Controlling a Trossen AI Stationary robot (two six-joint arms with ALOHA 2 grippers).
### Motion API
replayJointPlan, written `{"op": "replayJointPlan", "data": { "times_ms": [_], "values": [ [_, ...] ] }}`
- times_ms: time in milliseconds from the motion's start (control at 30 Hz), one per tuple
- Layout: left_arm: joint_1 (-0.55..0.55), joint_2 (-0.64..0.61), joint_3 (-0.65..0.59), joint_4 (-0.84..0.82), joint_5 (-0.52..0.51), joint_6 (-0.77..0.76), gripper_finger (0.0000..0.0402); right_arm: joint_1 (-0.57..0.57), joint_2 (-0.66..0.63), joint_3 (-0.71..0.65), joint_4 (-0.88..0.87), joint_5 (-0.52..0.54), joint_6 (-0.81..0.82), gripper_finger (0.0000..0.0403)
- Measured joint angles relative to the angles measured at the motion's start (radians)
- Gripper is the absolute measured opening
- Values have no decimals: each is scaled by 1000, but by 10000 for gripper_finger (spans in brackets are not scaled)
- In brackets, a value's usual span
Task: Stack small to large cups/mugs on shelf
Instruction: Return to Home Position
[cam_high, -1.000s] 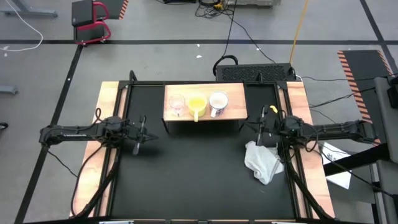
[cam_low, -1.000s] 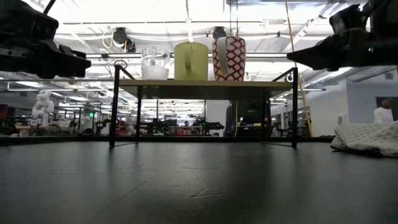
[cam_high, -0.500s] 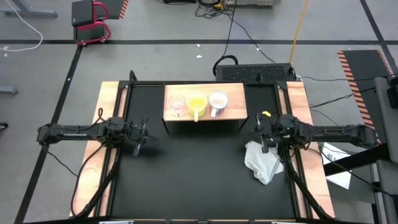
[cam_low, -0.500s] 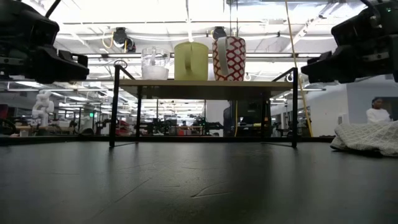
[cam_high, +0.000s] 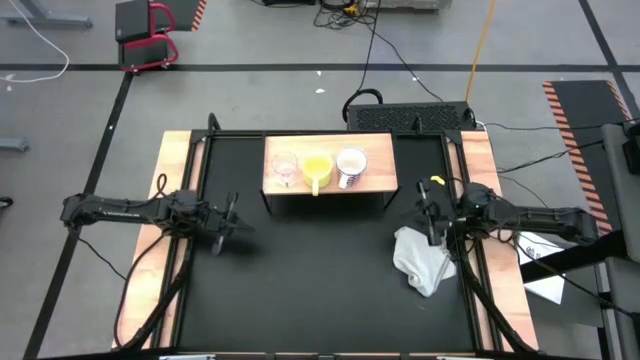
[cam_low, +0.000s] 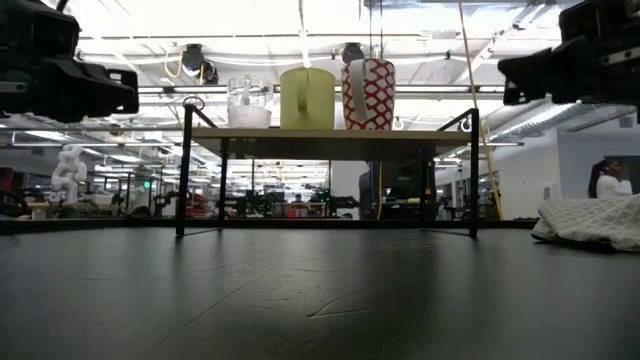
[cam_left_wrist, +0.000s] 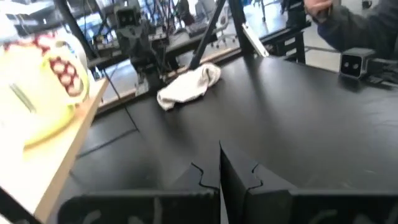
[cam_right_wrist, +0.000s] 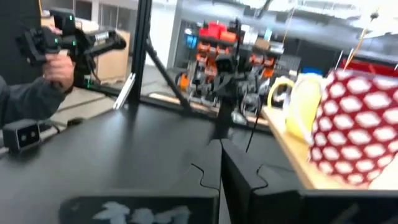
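Three cups stand in a row on the flat top of the light wooden shelf (cam_high: 378, 182) (cam_low: 330, 138): a small clear glass cup (cam_high: 284, 166) (cam_low: 249, 102), a yellow mug (cam_high: 317, 168) (cam_low: 307, 98) and a white mug with a red pattern (cam_high: 351, 166) (cam_low: 368, 94). Each rests on its base. My left gripper (cam_high: 231, 213) (cam_left_wrist: 219, 169) hovers shut and holds nothing, left of the shelf and nearer the table's front. My right gripper (cam_high: 427, 212) (cam_right_wrist: 220, 163) hovers shut and holds nothing, right of the shelf. Both are well above the tabletop.
A crumpled white cloth (cam_high: 422, 258) (cam_low: 590, 220) lies on the black tabletop just in front of my right gripper. Wooden boards (cam_high: 170, 250) flank the table. A person's hand holding a device (cam_right_wrist: 59, 59) shows beyond the table's front edge.
My right gripper has swung round: its fingertips have drawn back from the shelf toward the table's right edge and have tipped up a little. My left gripper has tipped up slightly in place. Both stay shut. The cups have not moved.
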Motion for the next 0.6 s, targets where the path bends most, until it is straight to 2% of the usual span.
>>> {"op": "replayJointPlan", "data": {
  "times_ms": [333,600],
  "values": [
    [-41,0,0,109,-38,69,1,0,-114,-29,-5,0,29,0],
    [-40,0,0,143,-89,140,1,-1,-132,-30,-30,3,25,0]
  ]
}}
